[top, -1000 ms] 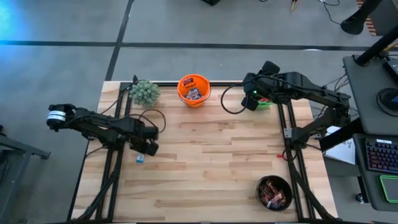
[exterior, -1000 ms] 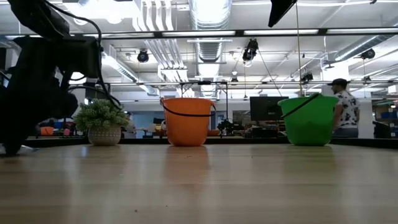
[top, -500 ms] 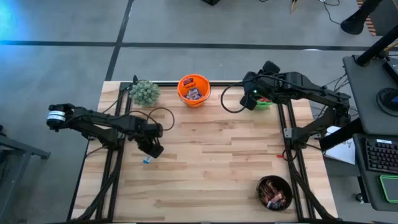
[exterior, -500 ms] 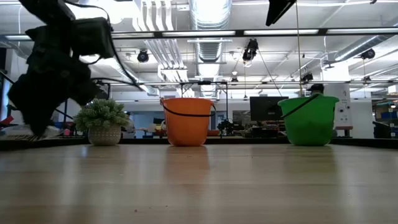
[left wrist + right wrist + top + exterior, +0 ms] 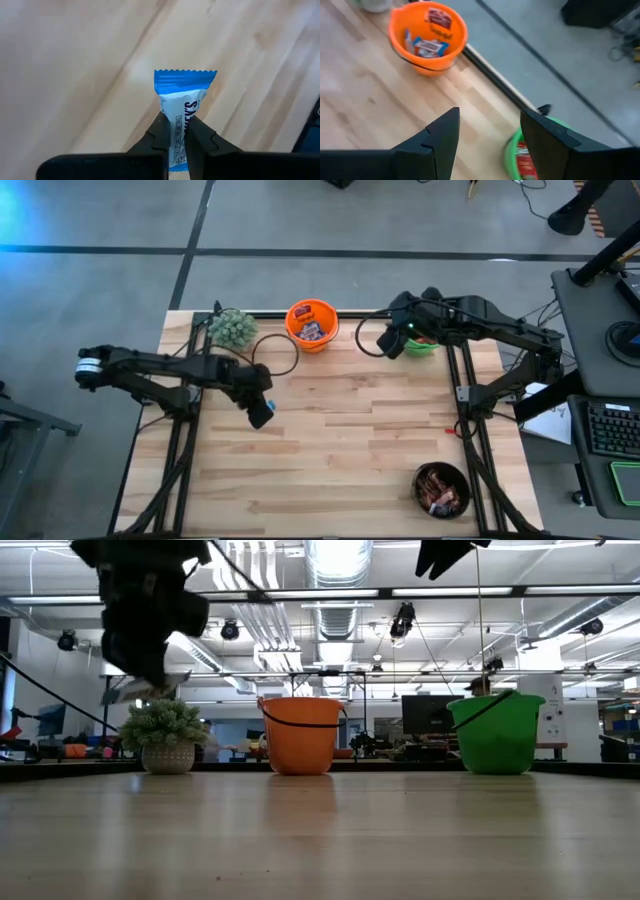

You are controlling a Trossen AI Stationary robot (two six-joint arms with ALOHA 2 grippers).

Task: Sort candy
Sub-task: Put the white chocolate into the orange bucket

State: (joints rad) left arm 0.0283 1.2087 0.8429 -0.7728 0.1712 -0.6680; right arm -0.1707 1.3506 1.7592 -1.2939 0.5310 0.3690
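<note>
Table (image 5: 350, 440): your wooden top
Left gripper (image 5: 174, 131): clamped on blue-and-white candy bar (image 5: 182, 107)
Right gripper (image 5: 490, 132): jaws apart near green bucket (image 5: 512, 150)

The middle of the counter (image 5: 340, 440) lies bare, leaving wide room to pass. Along its far edge stand the plant (image 5: 232, 328), the orange bucket (image 5: 311, 324) and the green bucket (image 5: 421, 343), with gaps between them. A dark bowl (image 5: 441, 488), apparently holding candy, occupies the near right corner.
</note>
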